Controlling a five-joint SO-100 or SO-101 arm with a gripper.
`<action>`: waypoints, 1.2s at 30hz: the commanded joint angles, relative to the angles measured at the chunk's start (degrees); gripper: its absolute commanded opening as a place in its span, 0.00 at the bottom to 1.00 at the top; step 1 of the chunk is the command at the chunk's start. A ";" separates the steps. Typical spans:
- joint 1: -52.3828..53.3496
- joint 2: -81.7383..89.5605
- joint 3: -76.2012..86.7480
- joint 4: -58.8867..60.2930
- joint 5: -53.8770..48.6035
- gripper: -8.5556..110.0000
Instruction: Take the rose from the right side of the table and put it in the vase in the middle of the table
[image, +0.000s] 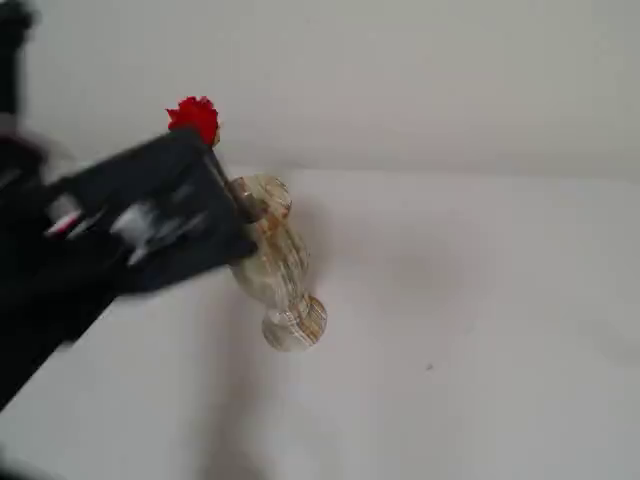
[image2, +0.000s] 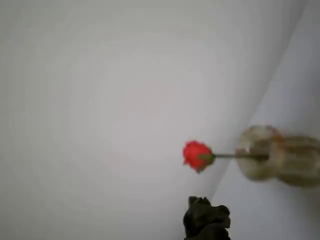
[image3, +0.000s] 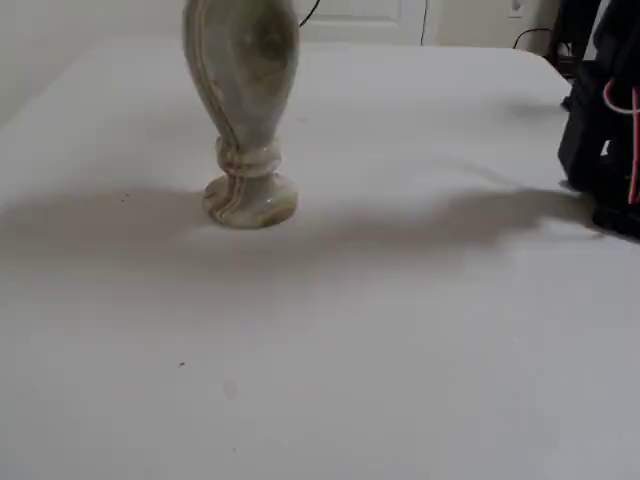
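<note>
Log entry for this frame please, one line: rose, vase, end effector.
rose: stem in vase mouth, bloom sticking out | vase: upright on table | end effector: clear of rose, open or shut unclear | task: rose appears placed

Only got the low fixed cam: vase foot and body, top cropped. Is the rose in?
Observer: Looks like it. In the wrist view the rose has its stem running into the mouth of the vase, with the bloom outside.
Operator: Gripper holding it?
Observer: Doesn't look so. Only a dark tip of the gripper shows at the bottom edge of the wrist view, apart from the bloom. I can't tell whether the jaws are open or shut.
Operator: Where's the arm?
Observer: In a fixed view the arm is blurred and sits right beside the vase mouth, covering the stem. The red bloom shows above it.
</note>
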 joint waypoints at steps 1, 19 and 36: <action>-1.67 16.70 18.81 1.41 -0.53 0.47; -2.46 63.72 83.41 -8.44 -0.09 0.37; -4.31 74.09 112.50 -14.15 6.86 0.17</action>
